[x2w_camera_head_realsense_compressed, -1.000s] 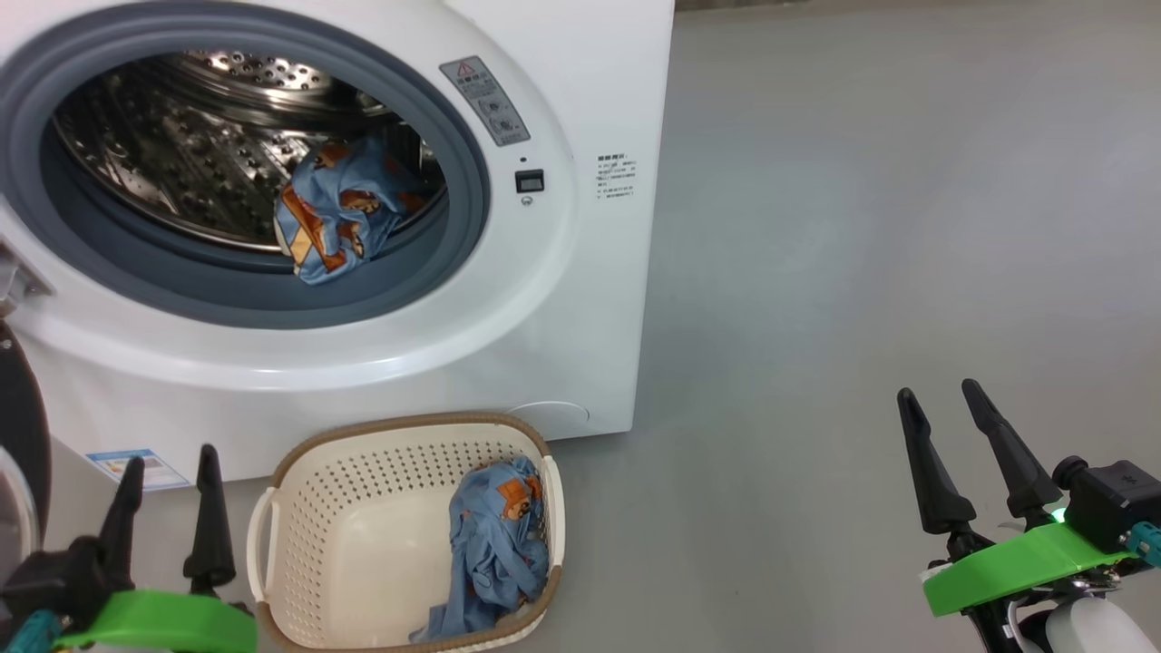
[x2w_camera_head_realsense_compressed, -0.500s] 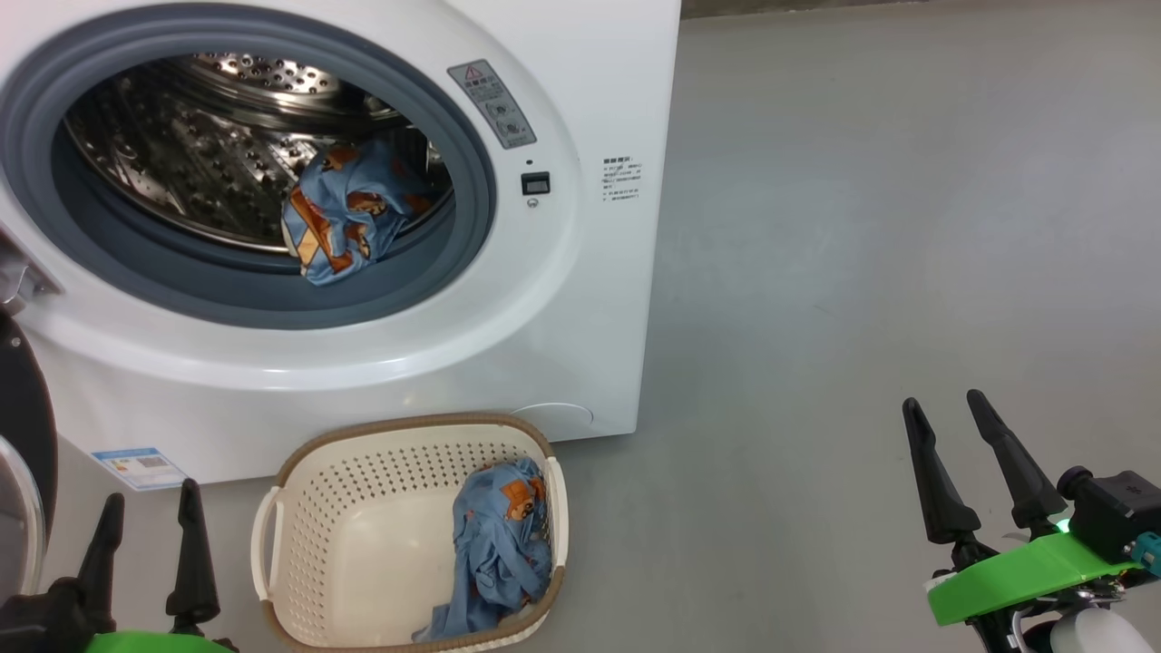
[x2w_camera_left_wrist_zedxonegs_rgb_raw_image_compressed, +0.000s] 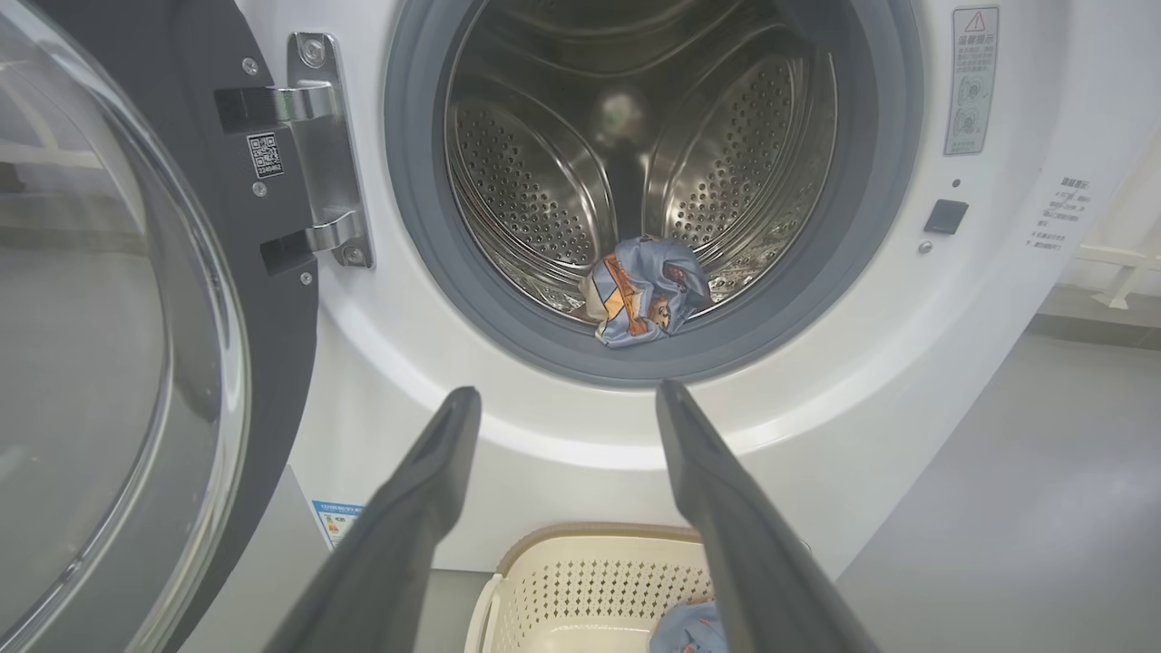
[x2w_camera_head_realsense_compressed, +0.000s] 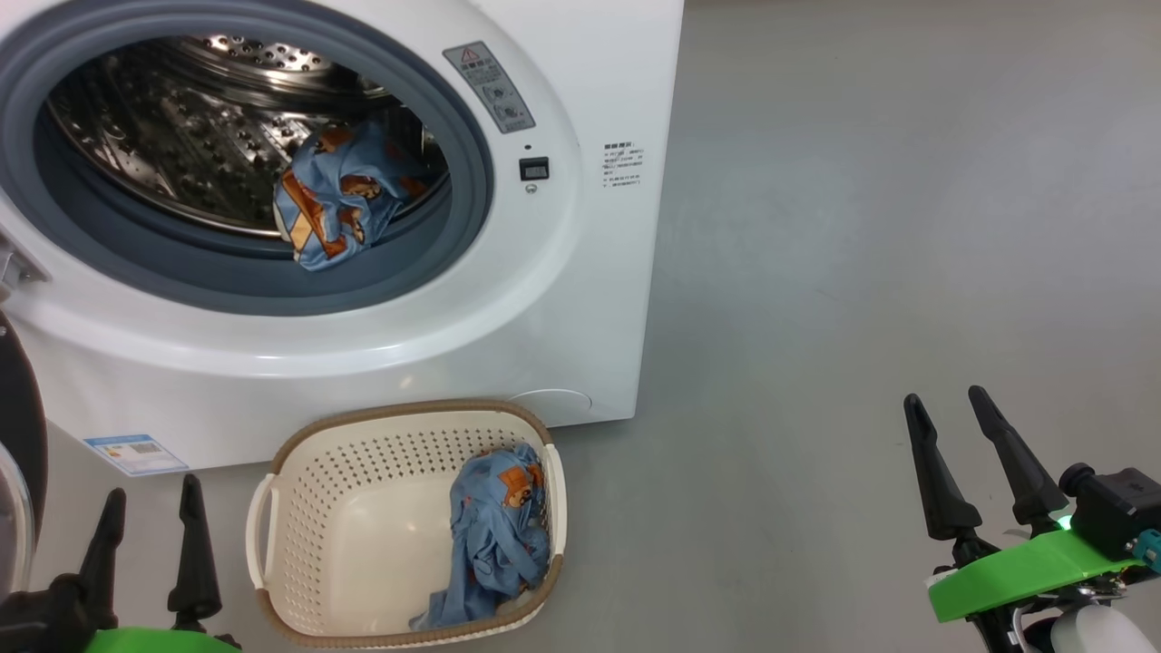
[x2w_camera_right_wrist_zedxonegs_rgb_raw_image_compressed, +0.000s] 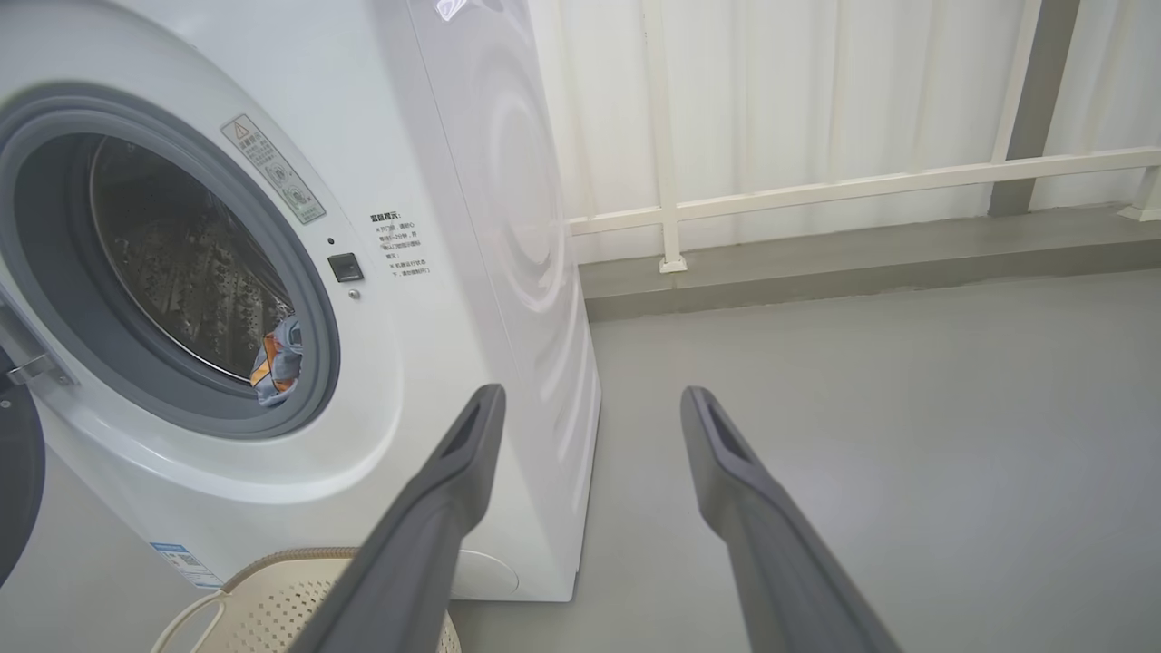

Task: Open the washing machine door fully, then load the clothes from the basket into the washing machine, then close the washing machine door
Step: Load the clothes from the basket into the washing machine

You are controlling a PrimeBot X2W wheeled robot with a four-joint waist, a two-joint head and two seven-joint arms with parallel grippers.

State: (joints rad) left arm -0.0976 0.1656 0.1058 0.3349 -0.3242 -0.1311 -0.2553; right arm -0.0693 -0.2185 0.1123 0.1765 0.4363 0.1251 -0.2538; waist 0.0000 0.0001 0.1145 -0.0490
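White and boxy, the washing machine (x2w_camera_head_realsense_compressed: 580,299) stood on the grey floor (x2w_camera_head_realsense_compressed: 862,227) with its round mouth uncovered. Its washing machine door (x2w_camera_left_wrist_zedxonegs_rgb_raw_image_compressed: 118,345) hung swung wide at the machine's left edge, carried on a metal hinge (x2w_camera_left_wrist_zedxonegs_rgb_raw_image_compressed: 317,145), with the clear glass bowl ringed by the black rim.

A light-blue garment (x2w_camera_head_realsense_compressed: 340,195) printed in orange-brown lay bunched at the front lip of the steel drum (x2w_camera_head_realsense_compressed: 163,118), toward the right side, touching the grey gasket (x2w_camera_head_realsense_compressed: 458,227).

The basket (x2w_camera_head_realsense_compressed: 399,410) sat on the floor just before the machine's front, below the mouth and near the machine's lower right corner. A second garment (x2w_camera_head_realsense_compressed: 497,535) of the same blue print lay along the basket's right wall, running from the far right corner down to the near right corner; the left part of the basket's bottom was bare.

The left gripper (x2w_camera_head_realsense_compressed: 152,490) hung low just left of the basket, near the blue label sticker (x2w_camera_head_realsense_compressed: 127,452), fingers spread and empty. The right gripper (x2w_camera_head_realsense_compressed: 943,396) hovered over bare floor well apart from the machine's right side, likewise spread with nothing between its fingers.
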